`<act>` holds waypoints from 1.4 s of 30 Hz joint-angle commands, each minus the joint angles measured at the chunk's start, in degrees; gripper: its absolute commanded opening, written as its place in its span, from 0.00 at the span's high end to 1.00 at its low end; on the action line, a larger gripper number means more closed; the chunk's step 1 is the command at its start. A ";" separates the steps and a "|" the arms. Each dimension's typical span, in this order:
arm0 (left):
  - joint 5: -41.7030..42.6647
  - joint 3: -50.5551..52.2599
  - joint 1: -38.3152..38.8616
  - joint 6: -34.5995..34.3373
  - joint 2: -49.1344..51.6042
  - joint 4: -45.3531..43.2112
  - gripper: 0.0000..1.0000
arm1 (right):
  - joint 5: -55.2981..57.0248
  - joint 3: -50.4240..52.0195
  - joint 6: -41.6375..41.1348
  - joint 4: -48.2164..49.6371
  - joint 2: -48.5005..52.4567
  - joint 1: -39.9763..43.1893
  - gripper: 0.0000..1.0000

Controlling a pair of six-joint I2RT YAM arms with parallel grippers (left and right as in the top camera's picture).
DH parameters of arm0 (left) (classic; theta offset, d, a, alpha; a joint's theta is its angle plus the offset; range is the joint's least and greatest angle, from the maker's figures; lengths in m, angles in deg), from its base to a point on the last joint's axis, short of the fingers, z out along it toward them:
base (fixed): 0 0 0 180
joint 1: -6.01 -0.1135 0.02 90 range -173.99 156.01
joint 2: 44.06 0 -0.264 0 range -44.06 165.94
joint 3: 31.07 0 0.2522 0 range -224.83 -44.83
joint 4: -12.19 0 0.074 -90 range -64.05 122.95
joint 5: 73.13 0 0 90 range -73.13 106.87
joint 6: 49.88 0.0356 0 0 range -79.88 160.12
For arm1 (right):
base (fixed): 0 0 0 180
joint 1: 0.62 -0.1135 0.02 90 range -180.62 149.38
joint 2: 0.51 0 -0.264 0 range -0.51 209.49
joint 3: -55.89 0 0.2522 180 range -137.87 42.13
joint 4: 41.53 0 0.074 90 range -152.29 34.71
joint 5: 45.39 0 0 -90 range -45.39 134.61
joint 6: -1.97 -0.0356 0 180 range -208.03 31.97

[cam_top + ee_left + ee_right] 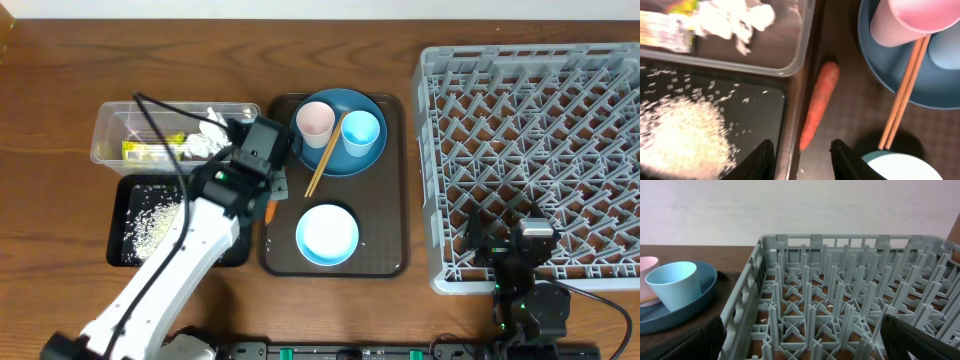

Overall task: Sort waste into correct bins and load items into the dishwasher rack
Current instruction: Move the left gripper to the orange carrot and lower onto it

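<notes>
You're on the waste-sorting step. Your left gripper [802, 162] hovers with fingers spread, holding nothing. The small orange carrot [819, 102] lies just ahead, its near tip between the fingertips, on the dark brown serving tray [850, 117]. Left of the gripper sits the shallow black rectangular tray [760, 115] with loose white rice grains [680, 140], likely the carrot's bin. Next, I'd judge, lower, pinch across the carrot, lift and carry left. Your right gripper [807, 342] is spread, empty, above the large grey plastic lattice rack [840, 280].
</notes>
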 commanded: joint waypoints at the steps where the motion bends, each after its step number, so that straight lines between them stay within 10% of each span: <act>1: 2.73 0.11 -1.07 3.61 3.74 -0.81 0.61 | 0.17 0.20 -0.17 -0.07 0.02 -0.52 0.01; 42: 6.21 15.74 -1.88 6.14 9.03 -23.58 0.62 | 0.17 0.20 -0.17 -0.07 0.02 -0.52 0.01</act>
